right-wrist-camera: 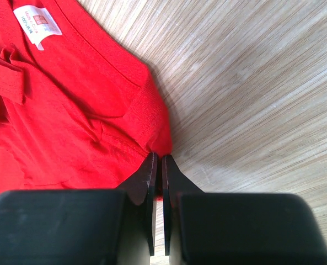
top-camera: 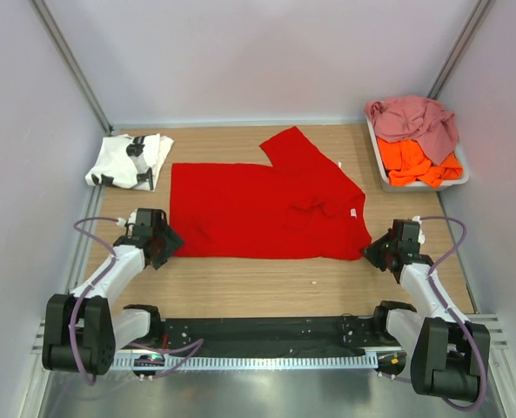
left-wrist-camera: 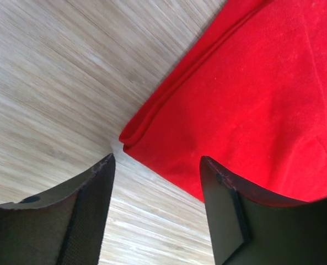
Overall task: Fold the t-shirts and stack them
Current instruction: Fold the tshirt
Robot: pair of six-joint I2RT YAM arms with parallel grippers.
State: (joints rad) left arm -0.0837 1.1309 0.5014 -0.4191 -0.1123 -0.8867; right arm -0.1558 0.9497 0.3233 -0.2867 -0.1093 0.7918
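A bright red t-shirt (top-camera: 266, 209) lies spread flat in the middle of the table, one sleeve pointing to the back. My left gripper (top-camera: 159, 240) is at its near left corner, open, with the hem corner (left-wrist-camera: 131, 135) just ahead of the jaws and one finger (left-wrist-camera: 224, 204) over the cloth. My right gripper (top-camera: 379, 250) is at the near right corner, shut on the red t-shirt's edge (right-wrist-camera: 152, 130); in the right wrist view its tips (right-wrist-camera: 159, 158) pinch red cloth. A folded white t-shirt (top-camera: 129, 161) with black print lies at the back left.
A pale tray (top-camera: 378, 155) at the back right holds a crumpled dusty pink t-shirt (top-camera: 414, 117) on top of an orange one (top-camera: 418, 163). Grey walls close in the table on three sides. The red t-shirt's neck label (right-wrist-camera: 37, 21) faces up.
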